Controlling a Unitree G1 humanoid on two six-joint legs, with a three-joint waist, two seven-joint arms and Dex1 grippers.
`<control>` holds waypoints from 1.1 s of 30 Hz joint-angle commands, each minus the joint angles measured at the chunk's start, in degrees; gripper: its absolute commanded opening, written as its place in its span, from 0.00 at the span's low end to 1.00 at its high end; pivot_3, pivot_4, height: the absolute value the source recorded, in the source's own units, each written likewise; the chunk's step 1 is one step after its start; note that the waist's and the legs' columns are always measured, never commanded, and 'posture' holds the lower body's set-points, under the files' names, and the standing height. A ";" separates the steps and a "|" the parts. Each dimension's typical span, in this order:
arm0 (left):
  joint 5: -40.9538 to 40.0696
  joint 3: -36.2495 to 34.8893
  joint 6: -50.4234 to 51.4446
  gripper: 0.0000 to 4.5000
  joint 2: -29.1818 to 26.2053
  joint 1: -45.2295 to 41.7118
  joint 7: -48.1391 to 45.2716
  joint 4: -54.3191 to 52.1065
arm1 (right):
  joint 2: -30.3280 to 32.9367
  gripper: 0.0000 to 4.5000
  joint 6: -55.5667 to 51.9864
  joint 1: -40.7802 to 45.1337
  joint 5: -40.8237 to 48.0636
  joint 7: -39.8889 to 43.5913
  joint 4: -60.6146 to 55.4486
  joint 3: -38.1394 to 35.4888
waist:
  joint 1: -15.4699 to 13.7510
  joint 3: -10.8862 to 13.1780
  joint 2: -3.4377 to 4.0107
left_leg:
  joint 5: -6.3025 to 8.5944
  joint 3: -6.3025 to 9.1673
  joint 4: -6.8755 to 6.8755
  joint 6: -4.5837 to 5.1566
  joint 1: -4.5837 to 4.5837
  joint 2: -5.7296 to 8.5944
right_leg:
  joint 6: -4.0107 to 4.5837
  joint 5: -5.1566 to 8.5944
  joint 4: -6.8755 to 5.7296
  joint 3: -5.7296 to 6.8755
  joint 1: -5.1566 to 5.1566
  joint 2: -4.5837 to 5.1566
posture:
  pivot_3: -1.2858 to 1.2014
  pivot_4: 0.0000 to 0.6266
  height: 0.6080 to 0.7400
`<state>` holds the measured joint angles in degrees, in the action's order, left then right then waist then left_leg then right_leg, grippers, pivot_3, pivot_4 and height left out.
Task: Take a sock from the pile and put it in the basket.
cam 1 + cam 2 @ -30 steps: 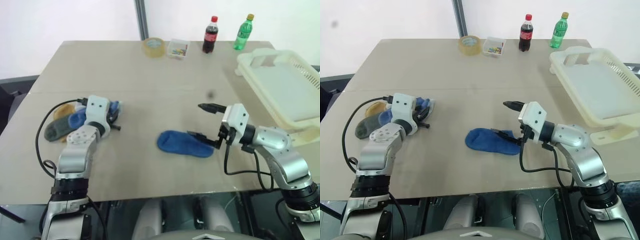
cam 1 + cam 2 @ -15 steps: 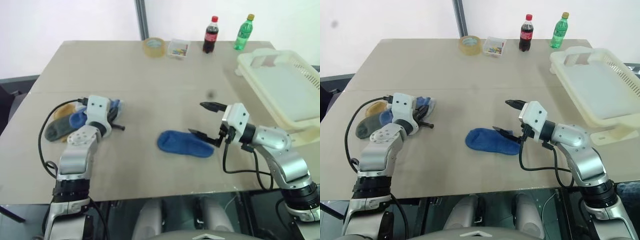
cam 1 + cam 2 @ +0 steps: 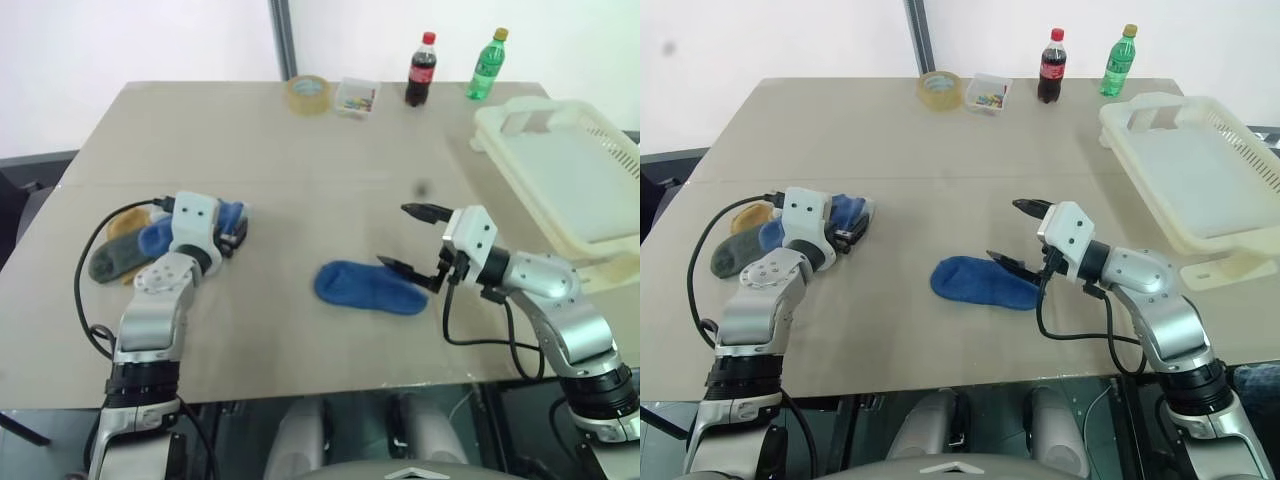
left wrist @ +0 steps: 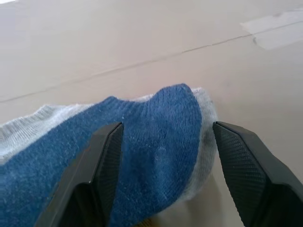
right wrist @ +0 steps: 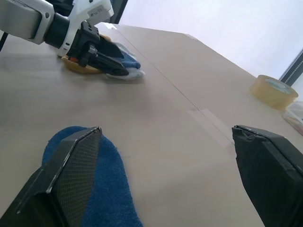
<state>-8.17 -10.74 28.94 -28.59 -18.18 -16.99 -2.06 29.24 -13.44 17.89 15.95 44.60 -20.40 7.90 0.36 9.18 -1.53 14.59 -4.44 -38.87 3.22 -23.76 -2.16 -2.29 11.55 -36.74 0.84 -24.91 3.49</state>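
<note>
At the pile (image 3: 150,240), left gripper (image 4: 163,156) jaws spread around blue and grey socks could grab both; right gripper (image 3: 418,240) gapes empty.

A blue sock (image 3: 980,284) lies between the pile (image 3: 760,235) and the basket (image 3: 1200,170).

Bright, even light, soft faint shadows on the table (image 3: 300,150), wrist views slightly blurred.

knit cloth socks (image 4: 156,137), matt tbl (image 3: 300,150), plastic basket (image 3: 520,118)
</note>
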 commanded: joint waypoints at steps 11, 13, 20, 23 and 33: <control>2.07 -0.87 -4.52 0.72 0.62 3.16 2.30 -3.77 | 1.13 1.00 0.57 1.26 0.74 1.07 -1.60 -1.49 | 0.00 0.00 0.00 | 0.00 -0.01 0.00 0.00 0.00 0.00 | 0.00 0.00 0.00 0.00 0.00 0.01 | 0.52 0.24 1.00; 2.13 -0.62 -3.95 0.72 0.98 3.62 2.54 -3.98 | 1.45 1.00 0.52 1.32 0.94 1.47 -1.54 -1.64 | -0.02 0.00 0.00 | 0.00 0.00 0.00 0.00 0.00 0.00 | 0.00 0.00 0.00 0.00 0.00 0.01 | 0.52 0.24 1.00; 2.63 -0.31 -3.56 0.54 1.99 3.35 3.72 -3.67 | 2.07 1.00 0.16 1.78 1.36 2.08 -1.36 -1.91 | -0.03 0.00 0.00 | 0.00 0.00 0.00 0.00 0.01 0.00 | 0.00 0.00 0.00 0.00 0.01 0.01 | 0.52 0.24 1.00; 2.60 -0.06 -3.66 0.23 2.28 3.25 3.91 -3.67 | 2.26 1.00 0.06 1.63 1.42 2.10 -1.54 -1.95 | -0.03 0.00 0.00 | 0.00 0.01 0.00 0.00 0.01 0.00 | 0.00 0.00 0.00 0.00 0.01 0.00 | 0.52 0.24 1.00; 0.00 -0.75 -5.86 0.01 3.18 3.18 1.76 -6.89 | 2.69 1.00 -0.35 1.50 1.51 1.81 -1.87 -2.30 | -0.04 0.00 0.00 | 0.00 0.00 0.00 0.00 0.00 0.00 | 0.00 0.00 0.00 0.00 0.01 0.01 | 0.52 0.24 1.00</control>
<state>-7.03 -10.69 24.77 -25.38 -14.34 -14.28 -4.64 31.37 -13.91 18.88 16.75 46.66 -20.41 7.80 0.32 9.18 -1.54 14.59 -4.43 -38.87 3.23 -23.75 -2.16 -2.29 11.55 -36.74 0.84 -24.90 3.51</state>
